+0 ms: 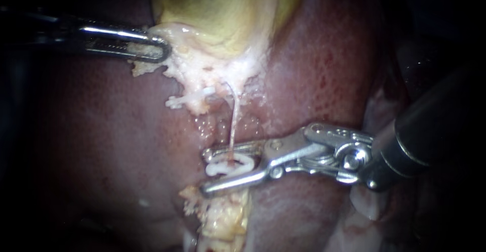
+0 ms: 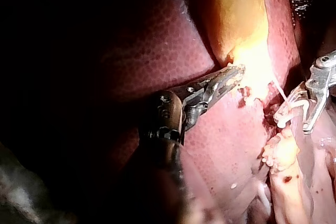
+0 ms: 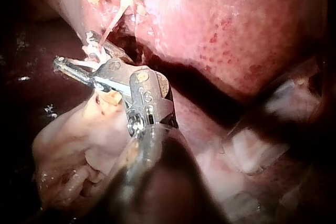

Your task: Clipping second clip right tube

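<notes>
the right instrument [image 1: 207, 171] holds a white clip [image 1: 228, 167] between its two spread jaws, both touching it. the thin tube [image 1: 234, 123] runs down into that clip. the left instrument [image 1: 163, 49] is clenched on pale tissue [image 1: 177, 67] at the gallbladder [image 1: 223, 9] edge.

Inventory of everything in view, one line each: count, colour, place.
gallbladder: one, yellow, top middle of the endoscope view.
liver: one, dark red, around and under everything.
whitish tissue: one patch, cream, at the gallbladder's lower end.
tube: one, thin, pale, running from the whitish tissue down to the clip.
clip: one, white, around the tube's lower end.
white piece: one, at the whitish tissue's lower edge; possibly a clip, cannot tell.
fatty tissue: one lump, pale yellow, below the clip.
left instrument: one, metal, jaws shut on the whitish tissue's edge.
right instrument: one, metal, jaws holding the clip.
</notes>
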### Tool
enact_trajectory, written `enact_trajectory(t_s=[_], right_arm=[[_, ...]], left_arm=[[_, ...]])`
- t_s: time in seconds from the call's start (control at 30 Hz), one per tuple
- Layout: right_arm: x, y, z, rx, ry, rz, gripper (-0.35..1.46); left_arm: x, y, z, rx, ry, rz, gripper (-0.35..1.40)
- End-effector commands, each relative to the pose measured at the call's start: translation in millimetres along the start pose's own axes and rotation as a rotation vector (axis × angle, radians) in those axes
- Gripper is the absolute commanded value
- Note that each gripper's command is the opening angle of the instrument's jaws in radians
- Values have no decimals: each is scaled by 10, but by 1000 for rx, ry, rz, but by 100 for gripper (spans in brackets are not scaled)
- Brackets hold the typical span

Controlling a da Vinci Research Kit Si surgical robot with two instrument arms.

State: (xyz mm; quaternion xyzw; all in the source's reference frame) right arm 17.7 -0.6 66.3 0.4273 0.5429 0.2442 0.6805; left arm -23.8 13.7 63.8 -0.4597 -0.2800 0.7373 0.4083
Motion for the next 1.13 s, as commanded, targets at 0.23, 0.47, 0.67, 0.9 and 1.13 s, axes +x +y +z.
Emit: enact_trajectory(t_s=[0.23,0.47,0.67,0.9,1.13], right_arm=[[0,-1,0,0,-1,0,24],[-1,-4,-1,2,-2,23,-14],[-3,-4,-4,3,-4,94,-35],[-4,-4,-4,14,-11,98,-35],[-6,-2,-3,17,-14,96,-35]], left_arm=[[0,0,0,0,0,0,-35],[0,0,0,0,0,0,-35],[0,0,0,0,0,0,-35],[0,0,0,0,0,0,-35],[0,0,0,0,0,0,-35]])
